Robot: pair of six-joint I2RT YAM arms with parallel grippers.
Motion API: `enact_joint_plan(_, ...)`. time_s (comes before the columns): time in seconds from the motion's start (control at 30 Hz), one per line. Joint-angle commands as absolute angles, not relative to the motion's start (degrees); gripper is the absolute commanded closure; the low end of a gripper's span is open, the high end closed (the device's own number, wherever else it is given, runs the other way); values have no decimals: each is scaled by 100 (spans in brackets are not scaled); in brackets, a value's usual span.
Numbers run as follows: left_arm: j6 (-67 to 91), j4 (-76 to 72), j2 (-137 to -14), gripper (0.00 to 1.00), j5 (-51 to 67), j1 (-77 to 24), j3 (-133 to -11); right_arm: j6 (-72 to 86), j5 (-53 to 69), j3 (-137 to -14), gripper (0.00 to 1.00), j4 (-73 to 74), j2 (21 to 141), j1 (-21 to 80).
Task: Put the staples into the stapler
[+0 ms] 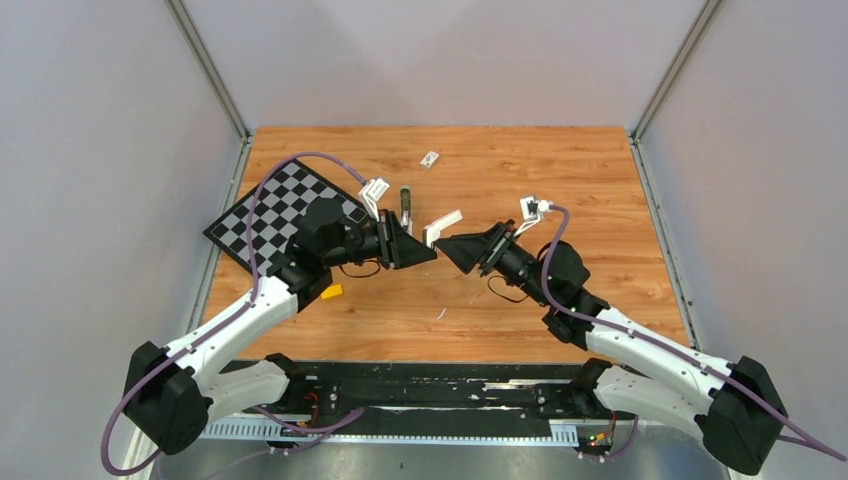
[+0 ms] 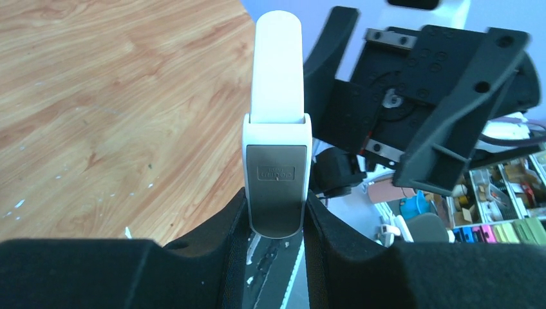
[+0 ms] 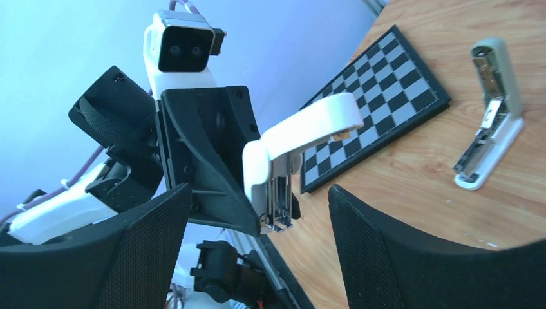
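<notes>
"Top external: where is the stapler?"

"Off the table. I see a white stapler (image 1: 443, 226) clamped at one end in my left gripper (image 1: 424, 250), just beside the right gripper (image 1: 458, 246). A second stapler (image 1: 406, 205) lies open on the wood just beyond. A small white box (image 1: 430, 158) sits farther back, with a checkerboard (image 1: 270, 215) and a yellow block (image 1: 331, 292) to the left. A pale sliver (image 1: 440, 314) is too small for me to name."

"Left wrist?"

"My fingers (image 2: 225, 238) pinch its grey underside plate and the white arm stands up. The right arm's black body blocks what is behind."

"Right wrist?"

"The right jaws are spread wide, with the held stapler between them. A metal part shows under the white arm. The gripped end shows between the left gripper's fingers."
</notes>
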State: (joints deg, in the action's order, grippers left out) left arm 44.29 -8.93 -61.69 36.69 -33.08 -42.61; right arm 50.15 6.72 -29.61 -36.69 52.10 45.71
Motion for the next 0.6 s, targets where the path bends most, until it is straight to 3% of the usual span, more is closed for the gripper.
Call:
enact_joint_plan(0.0,4698,-1603,-5990,100,4111,-3287,-4173,5666,1082,-2999,20,-4478,5488,4509)
enact_joint_plan(0.33,4891,-1983,-5796,100,4393,-3288,-3983,5698,1527,-3135,42,-5181,5884,4509)
enact_joint_plan(0.57,5002,-2236,-5756,100,4548,-3290,-3894,5845,1844,-3247,47,-5573,6179,4509)
